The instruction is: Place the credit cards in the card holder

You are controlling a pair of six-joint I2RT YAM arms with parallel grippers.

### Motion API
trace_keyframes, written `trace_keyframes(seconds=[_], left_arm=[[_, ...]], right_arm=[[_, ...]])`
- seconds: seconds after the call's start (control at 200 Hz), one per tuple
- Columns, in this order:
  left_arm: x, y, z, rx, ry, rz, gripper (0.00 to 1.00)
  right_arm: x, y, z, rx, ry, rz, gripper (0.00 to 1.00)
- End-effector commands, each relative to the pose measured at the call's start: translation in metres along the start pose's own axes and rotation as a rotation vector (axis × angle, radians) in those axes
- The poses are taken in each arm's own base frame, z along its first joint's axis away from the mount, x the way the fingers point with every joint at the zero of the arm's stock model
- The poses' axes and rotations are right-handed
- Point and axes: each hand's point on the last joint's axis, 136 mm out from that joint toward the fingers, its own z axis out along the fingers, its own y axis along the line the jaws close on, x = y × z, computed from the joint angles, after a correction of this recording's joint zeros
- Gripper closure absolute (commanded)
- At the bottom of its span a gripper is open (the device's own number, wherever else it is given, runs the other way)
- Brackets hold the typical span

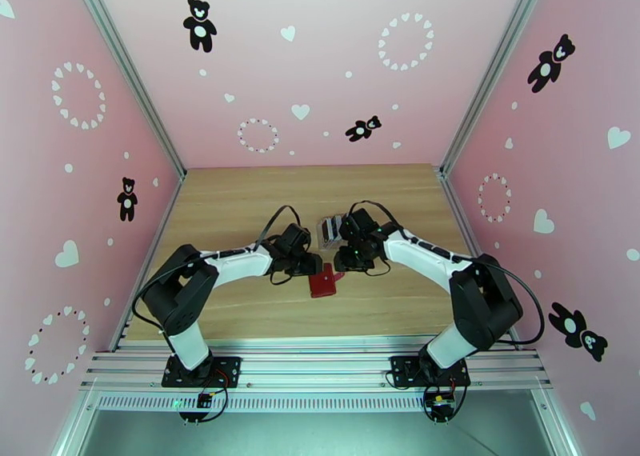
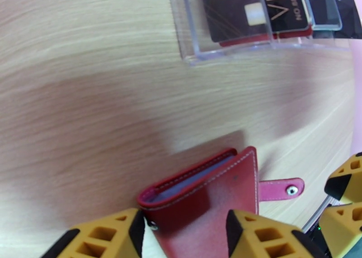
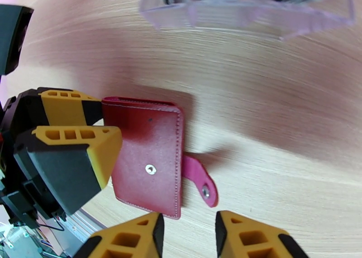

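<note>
Plainly, pink bear-stickered walls (image 1: 320, 66) enclose the wooden table (image 1: 240, 202) — card holder (image 1: 322, 283) atop.

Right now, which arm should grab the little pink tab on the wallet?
Right, probably. The right gripper is open and empty, close to the tab, while the left gripper is open at the wallet's other edge.

Dark-red holder (image 2: 212, 200) lies flat on the table (image 2: 90, 96), cover slightly ajar over grey pockets, its pink snap tab (image 2: 278, 190) unfastened and sticking out sideways. Black cards (image 2: 231, 14), one lettered VIP, stand in a clear rack (image 2: 199, 50) nearby.
</note>
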Motion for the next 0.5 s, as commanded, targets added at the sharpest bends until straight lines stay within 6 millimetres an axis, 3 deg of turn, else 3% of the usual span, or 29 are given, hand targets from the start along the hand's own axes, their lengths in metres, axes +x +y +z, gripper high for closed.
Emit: trace_keyframes(seconds=[0.0,0.25,0.496], left_arm=[[-0.004,-0.012,-0.001,0.024,0.007,0.036,0.46],[-0.005,-0.009,-0.016,-0.003,-0.016,0.071,0.46],[0.010,0.001,-0.023,0.001,-0.016,0.076,0.46]], right_arm=[[0.000,0.001,-0.011,-0.025,-0.031,0.026,0.65],[0.005,-0.001,-0.010,-0.054,-0.029,0.059,0.67],[0.007,-0.004,-0.013,-0.094,-0.051,0.102,0.68]])
